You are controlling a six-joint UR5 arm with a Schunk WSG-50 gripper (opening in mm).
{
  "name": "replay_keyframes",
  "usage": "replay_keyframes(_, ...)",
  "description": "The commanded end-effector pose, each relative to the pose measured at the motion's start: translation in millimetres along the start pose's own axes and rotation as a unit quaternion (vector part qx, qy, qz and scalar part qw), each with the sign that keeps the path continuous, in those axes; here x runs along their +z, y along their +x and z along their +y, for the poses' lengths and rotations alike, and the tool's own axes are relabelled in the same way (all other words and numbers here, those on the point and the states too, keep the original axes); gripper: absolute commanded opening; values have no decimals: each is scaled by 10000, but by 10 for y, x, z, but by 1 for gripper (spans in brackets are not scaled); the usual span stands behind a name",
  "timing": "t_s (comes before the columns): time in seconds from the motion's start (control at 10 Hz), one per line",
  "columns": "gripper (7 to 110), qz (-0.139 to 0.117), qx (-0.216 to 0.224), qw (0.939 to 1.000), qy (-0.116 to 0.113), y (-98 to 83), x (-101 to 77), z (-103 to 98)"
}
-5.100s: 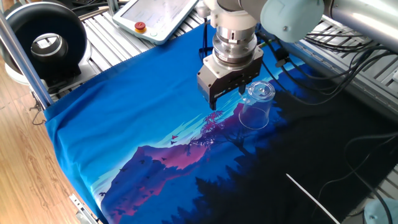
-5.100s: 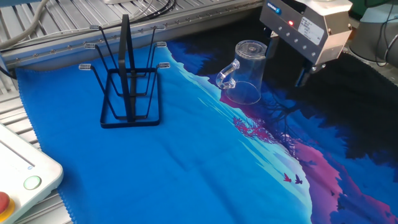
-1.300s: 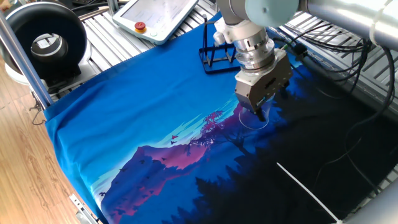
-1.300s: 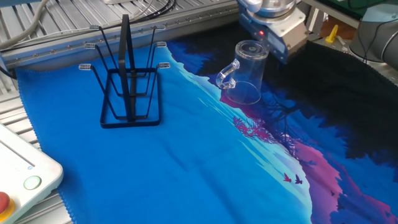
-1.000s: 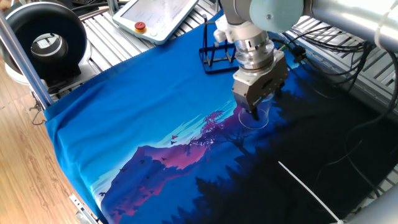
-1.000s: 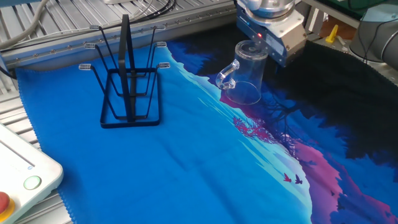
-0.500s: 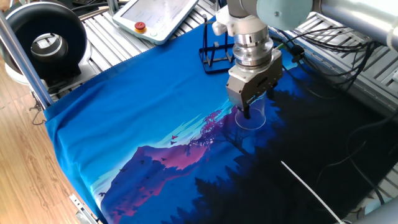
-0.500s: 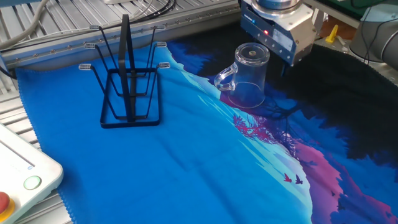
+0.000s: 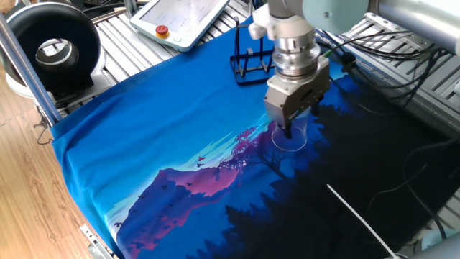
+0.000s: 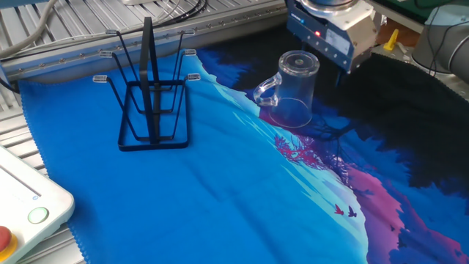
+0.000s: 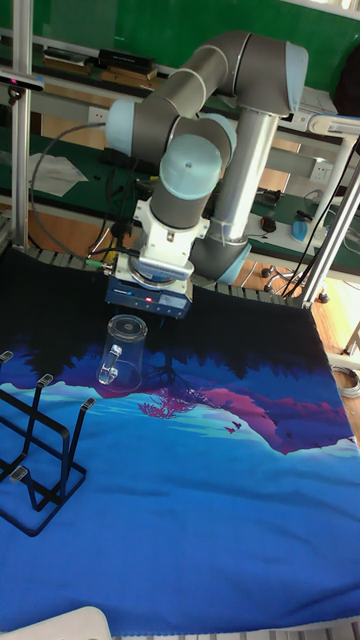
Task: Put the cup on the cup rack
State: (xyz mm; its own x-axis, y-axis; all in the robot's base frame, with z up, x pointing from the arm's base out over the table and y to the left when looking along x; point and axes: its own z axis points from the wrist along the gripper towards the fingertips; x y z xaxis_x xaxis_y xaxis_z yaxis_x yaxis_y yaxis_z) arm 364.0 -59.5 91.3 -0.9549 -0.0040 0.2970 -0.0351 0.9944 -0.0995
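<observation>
Not much of the task is done yet, going by these views. The glass mug point(image 10: 295, 89) is stood upside down, thick base up, on the printed cloth point(image 10: 220, 191), right where the blue part meets the dark part, with its handle point(image 10: 265, 90) pointed toward the cup rack point(image 10: 152, 95). The mug looks slightly tilted in the tall fixed view point(image 11: 120, 352), though it can't be told whether it's lifted off the cloth at all.

The gripper point(image 9: 290, 124) is parked right at the mug on the side away from the handle. One dark finger is seen down against the glass wall in one fixed view, but whether the fingers are apart or clamped on the mug can't be made out from any of the three views, since the mug is clear and the wrist body blocks most of it.

The black wire rack is sat well apart from the mug, with all its pegs bare. So what's left is basically everything: a firm grip has to be confirmed, the mug carried over, and the mug hung on a peg.
</observation>
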Motion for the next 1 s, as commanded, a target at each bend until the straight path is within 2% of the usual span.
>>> replay_keyframes(0.0,7,432,-158,9987,204,299,148,-280)
replay_keyframes(0.1,7,591,-222,9979,147,365,191,-275)
replay_keyframes(0.2,7,626,-223,9976,200,334,260,-321)
replay_keyframes(0.3,7,527,-200,9979,323,233,343,-399)
replay_keyframes(0.4,7,445,-196,9974,523,166,393,-514)
replay_keyframes(0.6,7,387,-245,9916,1213,179,348,-897)
replay_keyframes(0.7,7,318,-267,9899,1354,182,334,-991)
replay_keyframes(0.9,7,223,-224,9925,1179,132,367,-901)
